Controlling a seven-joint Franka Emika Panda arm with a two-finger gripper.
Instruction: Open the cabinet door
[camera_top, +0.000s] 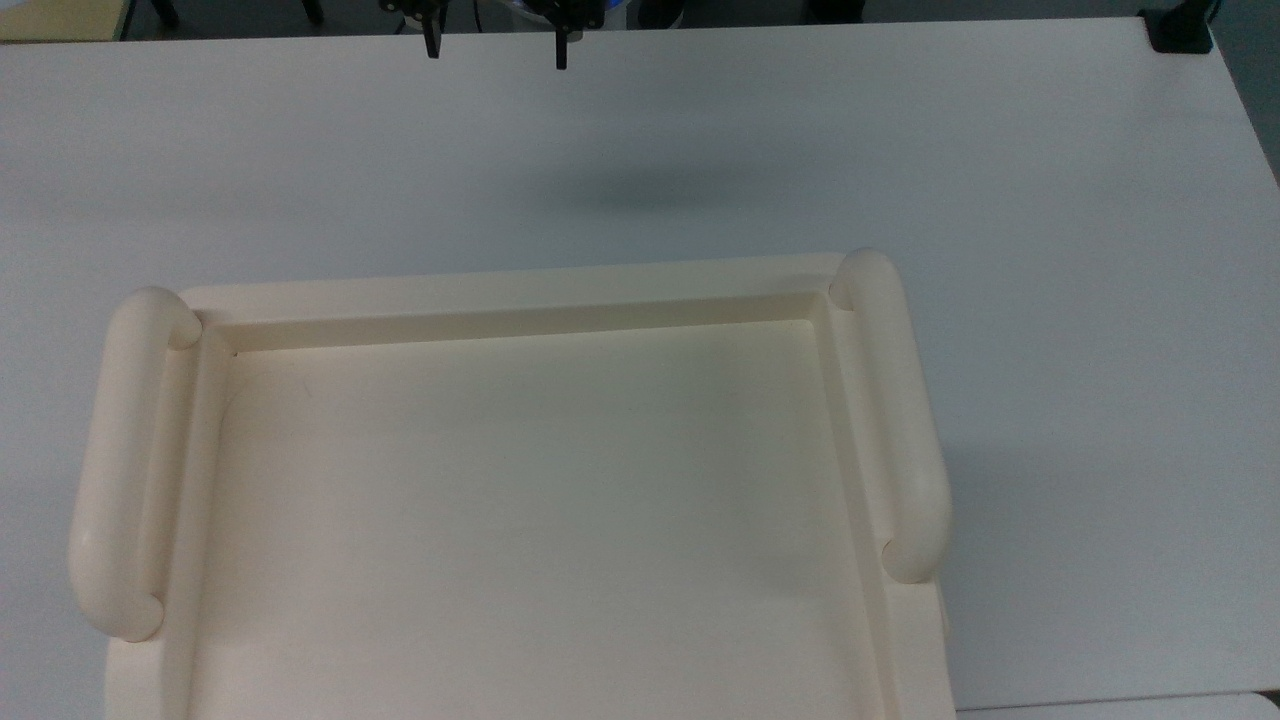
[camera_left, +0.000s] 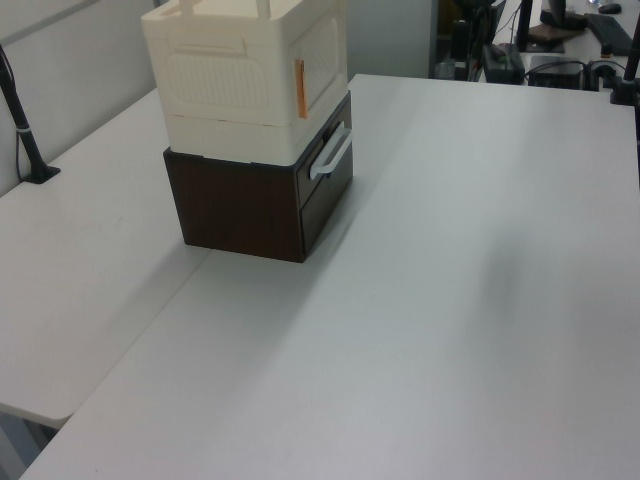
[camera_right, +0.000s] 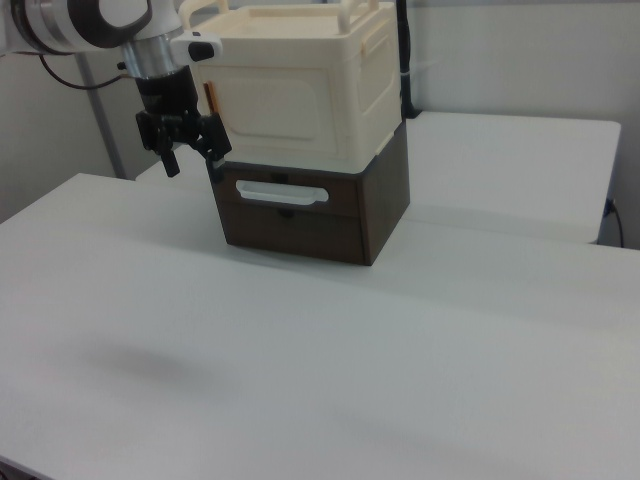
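Cream plastic makes up the cabinet (camera_right: 300, 85), which sits stacked on a dark brown drawer unit (camera_right: 315, 215) toward the upper middle of the right view. The cabinet door (camera_right: 275, 105) is the flat panel on the face that looks toward the camera in the right view; it lies flush with the front, so it appears closed. An orange strip (camera_right: 210, 98) shows at its left edge in the right view, and the same strip (camera_left: 299, 88) shows on the cabinet's corner in the left view, upper left of the frame. I judge that to be the free edge to pull from, though no knob can be made out.

The gripper (camera_right: 188, 140) hangs in the upper left of the right view, fingers pointing down and spread apart, holding nothing. It is well away from the door, out in front of the cabinet. That placement still leaves a reach to the free edge, so the approach looks yet to begin and the pull not yet begun. In the top view the two fingertips (camera_top: 431, 45) show at the top edge, above the white table (camera_top: 640, 160).

Room is generous: the table in front of the door is bare. The white drawer handle (camera_right: 281, 193) just below juts out and could snag a low approach.
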